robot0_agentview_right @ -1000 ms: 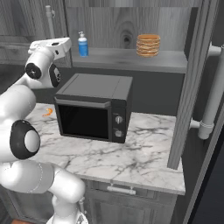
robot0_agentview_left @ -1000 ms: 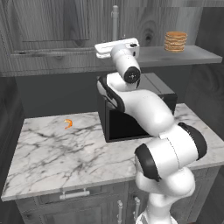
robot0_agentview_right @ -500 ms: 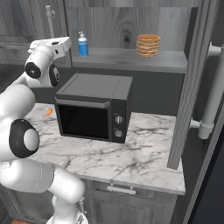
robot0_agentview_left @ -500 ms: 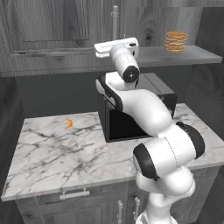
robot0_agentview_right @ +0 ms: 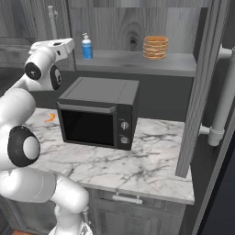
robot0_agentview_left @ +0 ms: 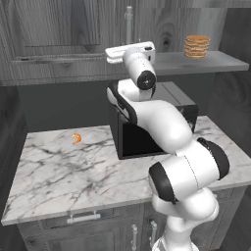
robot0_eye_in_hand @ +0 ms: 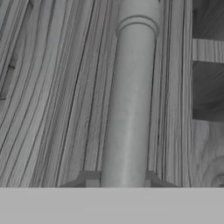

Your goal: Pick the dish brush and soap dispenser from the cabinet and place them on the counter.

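1. The pincer (robot0_eye_in_hand: 119, 178) is clamped on the silver bar handle (robot0_eye_in_hand: 129, 105) of the cabinet's left door (robot0_agentview_left: 59, 29); in the hand view its two dark tips sit on either side of the bar, touching it.
2. The soap dispenser (robot0_agentview_right: 86, 46) stands upright on the grey shelf (robot0_agentview_right: 137, 63), just beyond the hand in the right base view and apart from it; it is a small blue bottle with a white pump top.
3. A stack of tan discs (robot0_agentview_right: 155, 47) sits further right on the same shelf, well apart from the bottle.
4. Below the shelf a dark microwave (robot0_agentview_right: 98, 111) stands on the white marble counter (robot0_agentview_right: 151, 165); a small orange curled item (robot0_agentview_left: 76, 138) lies on the marble to its left.
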